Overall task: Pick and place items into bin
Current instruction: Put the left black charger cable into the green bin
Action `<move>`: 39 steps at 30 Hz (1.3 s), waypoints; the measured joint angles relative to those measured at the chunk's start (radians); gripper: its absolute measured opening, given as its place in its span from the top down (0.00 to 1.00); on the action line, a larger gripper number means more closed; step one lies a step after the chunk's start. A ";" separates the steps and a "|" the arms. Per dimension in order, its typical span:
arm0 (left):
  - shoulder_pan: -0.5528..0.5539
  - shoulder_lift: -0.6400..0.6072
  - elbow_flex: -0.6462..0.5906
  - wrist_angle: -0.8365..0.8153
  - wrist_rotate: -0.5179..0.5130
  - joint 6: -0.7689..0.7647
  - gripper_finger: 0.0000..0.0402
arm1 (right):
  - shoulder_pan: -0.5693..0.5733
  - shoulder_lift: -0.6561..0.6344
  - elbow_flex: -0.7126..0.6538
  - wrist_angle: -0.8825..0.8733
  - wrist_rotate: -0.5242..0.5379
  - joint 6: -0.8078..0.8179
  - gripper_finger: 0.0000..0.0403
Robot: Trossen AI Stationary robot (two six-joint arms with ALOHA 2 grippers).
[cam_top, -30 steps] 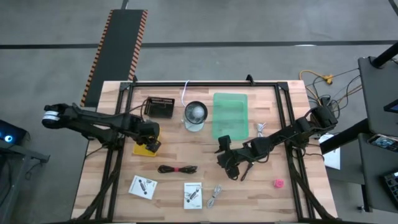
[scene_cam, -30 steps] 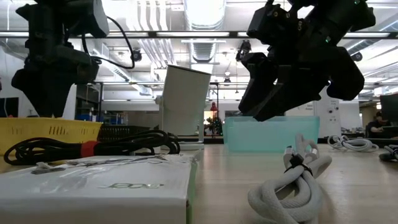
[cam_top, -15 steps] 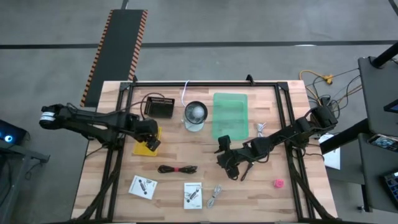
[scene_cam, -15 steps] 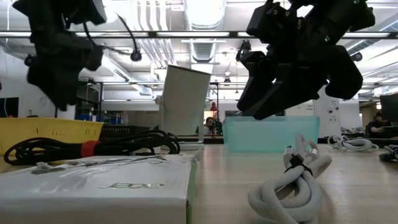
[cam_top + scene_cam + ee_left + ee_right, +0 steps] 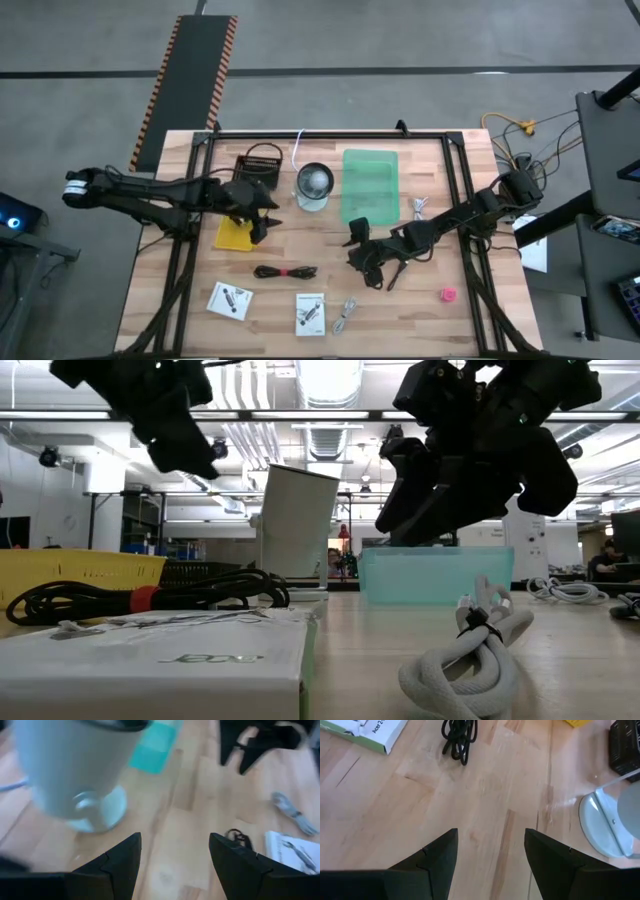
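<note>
My left gripper (image 5: 264, 226) hangs open over the bare table, just right of a yellow basket (image 5: 234, 236) and short of a white cup (image 5: 75, 775). Nothing is between its fingers (image 5: 120, 865). My right gripper (image 5: 365, 272) hangs open and empty above the table's middle, below the translucent green bin (image 5: 370, 185). Lying flat on the table are a black-and-red coiled cable (image 5: 285, 271), two white printed cards (image 5: 229, 300) (image 5: 310, 313), a grey bundled cable (image 5: 345, 316) and a pink lump (image 5: 449, 295).
A black box (image 5: 257, 168) sits at the far left beside the white cup (image 5: 313, 187). A white cord (image 5: 420, 207) lies right of the green bin. A black frame (image 5: 330, 133) runs around the table. Bare wood lies between the grippers.
My left gripper has risen off the yellow basket and gone toward the table's right edge. It has rolled and tipped up from pointing steeply down to a shallower slant. The basket stays where it was. My right arm has kept still.
</note>
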 joint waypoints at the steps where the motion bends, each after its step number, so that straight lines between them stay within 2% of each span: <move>1: 0.000 0.012 0.000 0.023 0.028 0.017 0.46 | 0.000 0.000 0.000 -0.002 0.000 0.010 0.47; 7: -0.013 0.100 -0.001 0.070 0.209 0.102 0.46 | 0.000 0.000 0.000 -0.008 0.000 0.026 0.47; 10: -0.049 0.155 -0.001 0.069 0.227 0.182 0.46 | 0.000 0.000 0.000 -0.007 0.000 0.027 0.47; 15: -0.121 0.229 0.008 0.051 0.228 0.179 0.46 | 0.000 0.000 0.000 -0.007 0.000 0.025 0.47; 29: -0.259 0.350 0.028 -0.117 0.228 -0.186 0.46 | 0.000 0.000 0.000 -0.006 0.001 0.017 0.47; 39: -0.270 0.439 0.026 -0.168 0.228 -0.214 0.46 | 0.000 0.000 0.000 -0.003 0.001 0.009 0.47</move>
